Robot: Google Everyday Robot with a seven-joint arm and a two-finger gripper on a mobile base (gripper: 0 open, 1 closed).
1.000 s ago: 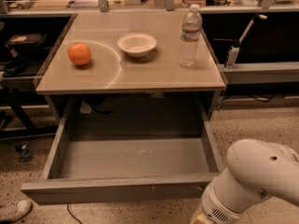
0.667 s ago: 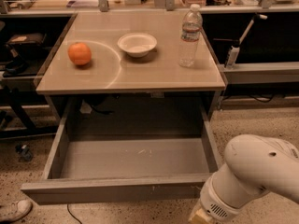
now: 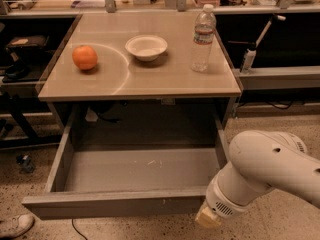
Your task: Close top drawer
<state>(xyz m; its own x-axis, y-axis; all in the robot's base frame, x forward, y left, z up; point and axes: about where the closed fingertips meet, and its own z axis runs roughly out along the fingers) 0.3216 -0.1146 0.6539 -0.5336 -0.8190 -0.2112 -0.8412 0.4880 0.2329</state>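
Most of the top drawer (image 3: 135, 173) juts out from under the table (image 3: 165, 81), bare bottom showing, so its whole travel remains. The gripper (image 3: 207, 218) hangs low at the front panel's right end (clenched or released, I cannot tell). It is probably placed there to push the panel inward.

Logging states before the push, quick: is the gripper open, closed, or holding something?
Gripper: cannot be told. Only its tan end shows, low at the bottom edge of the view, just off the right end of the open top drawer's front panel.
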